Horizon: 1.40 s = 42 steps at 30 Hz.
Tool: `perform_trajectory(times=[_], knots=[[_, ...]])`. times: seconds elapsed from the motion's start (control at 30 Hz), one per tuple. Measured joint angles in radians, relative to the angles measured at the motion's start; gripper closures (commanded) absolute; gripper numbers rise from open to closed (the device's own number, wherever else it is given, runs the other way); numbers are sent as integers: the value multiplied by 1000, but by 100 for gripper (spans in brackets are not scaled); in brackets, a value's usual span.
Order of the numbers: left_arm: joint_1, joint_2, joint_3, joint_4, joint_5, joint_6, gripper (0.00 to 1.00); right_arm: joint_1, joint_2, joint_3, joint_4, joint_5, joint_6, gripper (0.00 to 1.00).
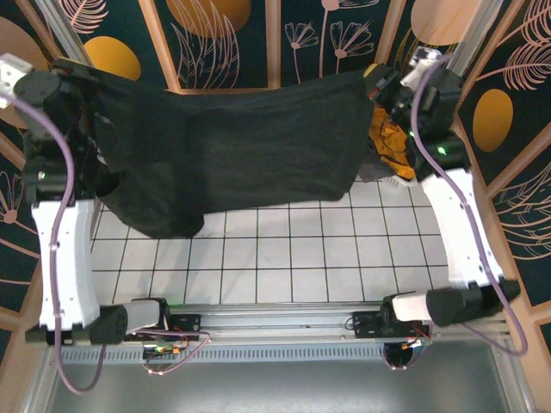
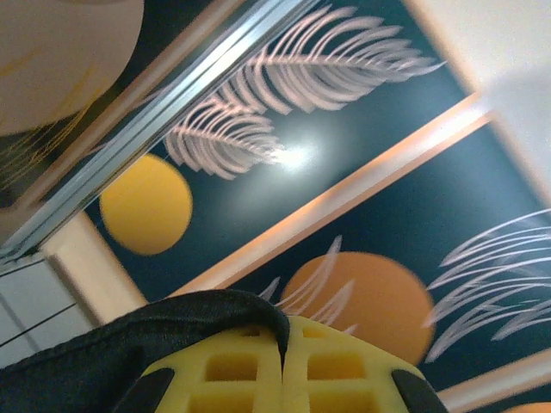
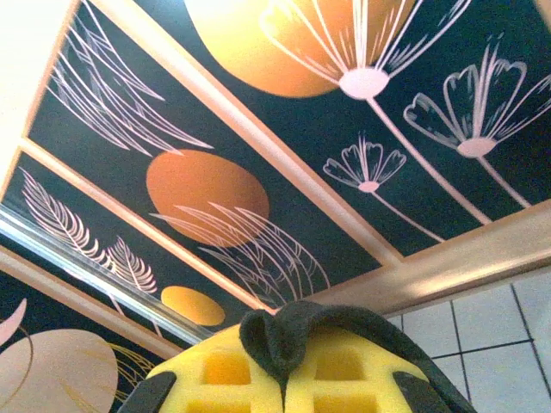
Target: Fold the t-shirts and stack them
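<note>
A large black t-shirt (image 1: pixel 258 151) hangs spread in the air between my two grippers, and its lower edge droops over the white tiled table (image 1: pixel 301 258). My left gripper (image 1: pixel 86 82) is shut on the shirt's left end. In the left wrist view the yellow pads (image 2: pixel 282 344) pinch a black hem (image 2: pixel 129 348). My right gripper (image 1: pixel 380 86) is shut on the right end, where a bunched black fold (image 3: pixel 301 331) sits between the closed yellow pads (image 3: pixel 284 379). A mustard yellow t-shirt (image 1: pixel 392 146) lies crumpled at the back right, partly behind the right arm.
Patterned dark panels with wooden frames (image 1: pixel 284 43) wall the back and sides. A bit of a white basket (image 1: pixel 405 182) shows under the yellow shirt. Both arm bases stand on the metal rail (image 1: pixel 275 318) at the near edge.
</note>
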Motion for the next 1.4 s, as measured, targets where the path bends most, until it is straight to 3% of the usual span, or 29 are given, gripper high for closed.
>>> perform_trajectory(times=[0.2,0.37,0.47,0.6,0.7,0.83,0.97,1.03,1.1,1.17,1.3,1.4], knots=[[63,303,160,-82,148,18,100,0,332,223,-35,-83,9,100],[107,518,414,-163,260,30,100,-2,583,579,-114,-126,26,100],[124,558,549,-194,282,31,100,-13,655,746,-139,-142,48,100],[136,468,549,-193,261,30,100,-39,624,772,-148,-139,62,100],[137,286,377,-182,213,29,100,-51,508,609,-144,-114,64,100],[137,-23,-12,-136,153,11,100,-45,245,188,-109,-78,72,100],[137,-234,-409,-91,138,-27,82,-31,14,-214,-79,-50,85,100],[138,-286,-615,-70,152,-52,62,-29,-66,-420,-64,-43,101,76],[139,-294,-785,-62,175,-63,47,-32,-83,-566,-64,-45,121,56],[140,-285,-930,-68,201,-67,39,-37,-50,-669,-79,-54,127,50],[140,-289,-1088,-107,237,-50,37,-31,78,-710,-163,-50,95,48],[140,-332,-1128,-126,256,-39,40,-14,85,-710,-198,-33,60,48]])
